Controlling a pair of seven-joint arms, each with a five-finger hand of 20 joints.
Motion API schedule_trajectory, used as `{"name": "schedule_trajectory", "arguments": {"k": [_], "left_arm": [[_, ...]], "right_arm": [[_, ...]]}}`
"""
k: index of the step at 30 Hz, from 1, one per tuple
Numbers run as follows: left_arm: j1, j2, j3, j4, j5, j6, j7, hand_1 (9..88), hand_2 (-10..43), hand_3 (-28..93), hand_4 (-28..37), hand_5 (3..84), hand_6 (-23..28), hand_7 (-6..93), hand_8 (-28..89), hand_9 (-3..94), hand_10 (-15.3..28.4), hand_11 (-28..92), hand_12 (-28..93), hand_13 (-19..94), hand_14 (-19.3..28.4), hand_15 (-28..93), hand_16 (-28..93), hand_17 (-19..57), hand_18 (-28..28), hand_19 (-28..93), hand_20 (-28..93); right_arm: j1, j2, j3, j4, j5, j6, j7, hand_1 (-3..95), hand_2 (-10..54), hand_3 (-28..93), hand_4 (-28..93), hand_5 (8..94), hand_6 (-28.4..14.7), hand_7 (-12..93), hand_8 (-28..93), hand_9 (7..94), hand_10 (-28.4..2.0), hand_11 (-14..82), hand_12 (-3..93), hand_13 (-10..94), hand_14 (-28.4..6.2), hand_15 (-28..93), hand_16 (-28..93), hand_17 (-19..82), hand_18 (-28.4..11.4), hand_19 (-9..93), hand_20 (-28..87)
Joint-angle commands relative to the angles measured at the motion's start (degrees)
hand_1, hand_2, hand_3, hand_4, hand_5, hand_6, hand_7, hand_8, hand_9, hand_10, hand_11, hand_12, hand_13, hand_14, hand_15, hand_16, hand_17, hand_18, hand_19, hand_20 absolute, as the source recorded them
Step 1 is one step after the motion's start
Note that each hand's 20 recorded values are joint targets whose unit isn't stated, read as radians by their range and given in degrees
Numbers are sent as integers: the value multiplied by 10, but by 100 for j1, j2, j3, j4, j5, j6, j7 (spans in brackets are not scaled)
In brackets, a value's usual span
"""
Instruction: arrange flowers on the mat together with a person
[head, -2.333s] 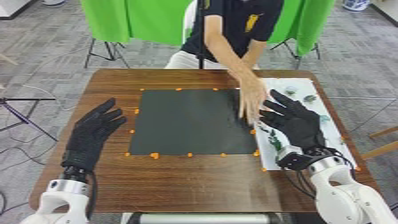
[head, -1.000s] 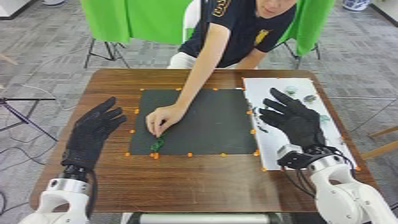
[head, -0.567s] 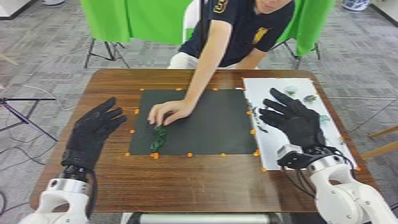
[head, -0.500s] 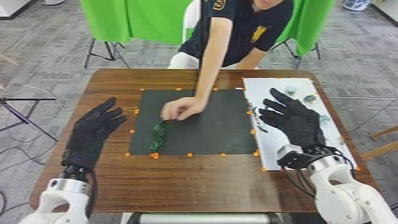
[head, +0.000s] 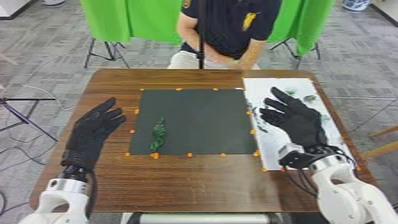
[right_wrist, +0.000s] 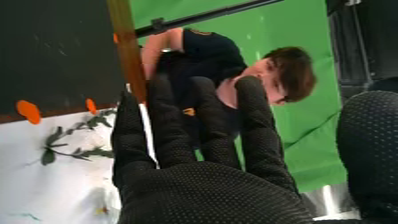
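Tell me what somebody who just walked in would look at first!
Probably the robot's black hands: the left hand beside the dark mat, the right hand over the white sheet. Then maybe the green sprig lying alone in the mat's near left part, and the bright green cloth behind the table.

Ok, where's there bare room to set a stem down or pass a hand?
Mat: everything right of and beyond the green sprig. Also the wood between mat and near edge. Crowded: white sheet, cuttings on it, right hand over it.
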Motion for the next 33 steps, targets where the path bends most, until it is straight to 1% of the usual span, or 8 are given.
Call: {"name": "schedule_trajectory", "arguments": {"k": [1, 7, 9, 13, 22, 27, 30, 33], "left_arm": [[99, -4, -37, -40, 14, 17, -5, 245, 49, 791, -279, 390, 70, 139, -98, 345, 183, 247, 84, 238, 243, 417, -66, -110, 231, 419, 97], [145, 25, -59, -65, 20, 46, 38, 244, 50, 790, -278, 390, 70, 139, -98, 346, 184, 248, 85, 239, 243, 419, -66, -110, 231, 420, 97], [136, 20, -62, -60, 13, 44, 34, 244, 50, 790, -278, 390, 70, 139, -98, 346, 184, 247, 84, 239, 243, 419, -66, -110, 231, 420, 97], [165, 29, -80, -76, 17, 54, 43, 245, 50, 790, -278, 390, 70, 139, -98, 347, 183, 247, 85, 239, 244, 420, -66, -110, 231, 420, 97], [168, 43, -90, -93, 14, 68, 31, 245, 52, 788, -278, 390, 71, 138, -99, 347, 183, 248, 85, 241, 244, 421, -66, -110, 232, 421, 97], [173, 37, -92, -93, 25, 63, 30, 244, 54, 786, -277, 389, 70, 139, -99, 347, 183, 248, 84, 241, 244, 420, -67, -110, 232, 421, 97], [174, 91, -68, -89, -16, 104, 90, 244, 53, 787, -276, 389, 70, 139, -99, 347, 183, 248, 84, 241, 244, 421, -66, -110, 232, 421, 97], [159, 79, -68, -86, -9, 84, 64, 244, 54, 785, -277, 390, 70, 140, -99, 347, 183, 248, 84, 242, 244, 421, -66, -110, 232, 421, 97]], "right_arm": [[-250, 787, 482, -348, -694, 608, 29, 111, 61, 839, -282, 385, 7, 161, -125, 442, -142, 104, 149, 365, -176, 274, 192, 57, -218, 518, 215], [-757, 1243, 1138, -520, -1361, 1003, 260, 194, 15, 830, -278, 446, -6, 217, -149, 506, -154, 235, 161, 441, -157, 507, 128, 135, -228, 654, 275], [-787, 1509, 1149, -600, -1745, 1303, 566, 216, 10, 817, -273, 461, -10, 227, -152, 516, -155, 268, 165, 459, -150, 548, 125, 154, -228, 682, 287], [-1243, 1686, 1588, -673, -2415, 1426, 977, 252, -8, 808, -266, 497, -15, 248, -157, 538, -151, 345, 177, 498, -138, 624, 126, 201, -221, 731, 303], [-1710, 2069, 1798, -658, -4274, 1501, 2274, 287, -33, 792, -261, 525, -16, 268, -164, 569, -147, 425, 181, 545, -129, 686, 126, 257, -210, 787, 307], [-1799, 2151, 1671, -616, -5302, 1217, 2817, 298, -52, 786, -258, 539, -12, 274, -162, 586, -144, 445, 180, 572, -122, 700, 129, 281, -206, 807, 299], [-1757, 2203, 1504, -567, -5683, 1123, 3095, 304, -61, 779, -255, 547, -14, 274, -162, 595, -141, 449, 179, 583, -122, 702, 131, 297, -206, 819, 292], [-1751, 2252, 1364, -571, -6142, 907, 3406, 303, -65, 777, -252, 550, -15, 273, -161, 598, -140, 450, 178, 588, -121, 702, 131, 301, -208, 822, 286]]}}
